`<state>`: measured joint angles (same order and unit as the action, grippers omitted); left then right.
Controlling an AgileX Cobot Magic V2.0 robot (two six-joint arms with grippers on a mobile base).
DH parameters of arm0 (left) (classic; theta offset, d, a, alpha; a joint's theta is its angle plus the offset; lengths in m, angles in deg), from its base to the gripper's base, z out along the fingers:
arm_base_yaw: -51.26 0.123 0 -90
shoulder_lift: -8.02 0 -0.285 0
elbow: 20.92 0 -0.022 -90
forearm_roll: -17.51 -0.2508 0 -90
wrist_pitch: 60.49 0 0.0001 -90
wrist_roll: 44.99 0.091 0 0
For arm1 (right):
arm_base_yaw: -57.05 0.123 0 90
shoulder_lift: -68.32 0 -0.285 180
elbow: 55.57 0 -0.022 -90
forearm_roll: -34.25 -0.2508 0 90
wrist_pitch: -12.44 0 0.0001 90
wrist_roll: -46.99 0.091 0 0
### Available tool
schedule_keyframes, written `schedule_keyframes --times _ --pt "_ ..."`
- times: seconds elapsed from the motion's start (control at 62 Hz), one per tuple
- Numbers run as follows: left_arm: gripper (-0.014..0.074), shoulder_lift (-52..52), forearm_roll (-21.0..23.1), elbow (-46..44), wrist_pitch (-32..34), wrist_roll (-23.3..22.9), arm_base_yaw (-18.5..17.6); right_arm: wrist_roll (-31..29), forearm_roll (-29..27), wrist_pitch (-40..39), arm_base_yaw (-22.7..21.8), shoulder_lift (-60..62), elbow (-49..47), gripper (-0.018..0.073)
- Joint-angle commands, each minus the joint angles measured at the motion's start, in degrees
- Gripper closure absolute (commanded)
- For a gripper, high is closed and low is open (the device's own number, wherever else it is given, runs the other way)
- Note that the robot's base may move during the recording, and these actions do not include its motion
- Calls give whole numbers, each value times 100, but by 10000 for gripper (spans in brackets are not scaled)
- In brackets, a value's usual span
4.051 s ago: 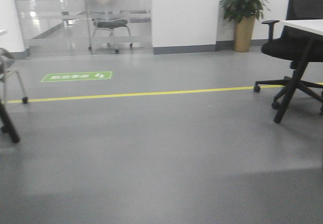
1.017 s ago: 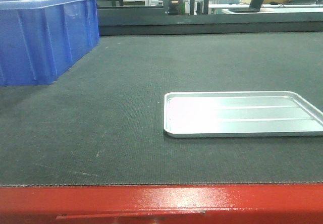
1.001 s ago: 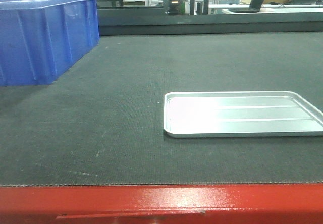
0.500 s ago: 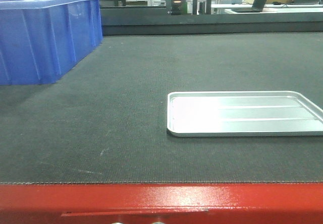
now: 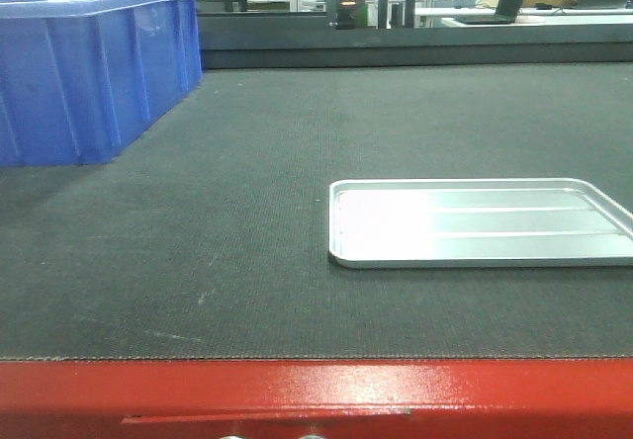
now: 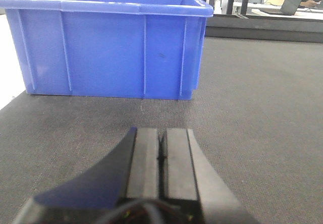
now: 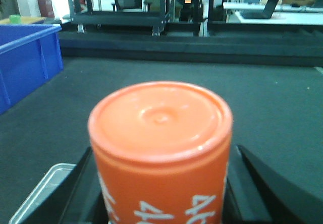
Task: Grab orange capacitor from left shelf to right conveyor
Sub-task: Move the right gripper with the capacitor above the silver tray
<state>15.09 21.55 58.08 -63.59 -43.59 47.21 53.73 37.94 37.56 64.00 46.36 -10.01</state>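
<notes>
The right tool (image 7: 161, 199) clamps the orange capacitor (image 7: 160, 148), axis upright, over the right conveyor (image 7: 272, 98); the left tool (image 6: 161, 156) is closed, empty.

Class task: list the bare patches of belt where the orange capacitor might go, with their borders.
Widest bare belt: between the blue bin at left and the silver tray at right, down to the red front edge. Also bare: the stretch behind the tray. Nowhere crowded.
</notes>
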Motion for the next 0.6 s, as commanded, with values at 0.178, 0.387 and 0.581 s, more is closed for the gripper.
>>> schedule_keyframes --times 0.178,0.387,0.581 --pt "723 -69 20 -22 479 0 -9 -34 47 -2512 781 -2280 -344 407" --pt "723 -69 20 -22 479 0 -9 -34 47 -3838 1087 -3744 -216 407" --pt "723 -69 20 -22 479 0 -9 -34 66 -6066 1087 -5014 425 407"
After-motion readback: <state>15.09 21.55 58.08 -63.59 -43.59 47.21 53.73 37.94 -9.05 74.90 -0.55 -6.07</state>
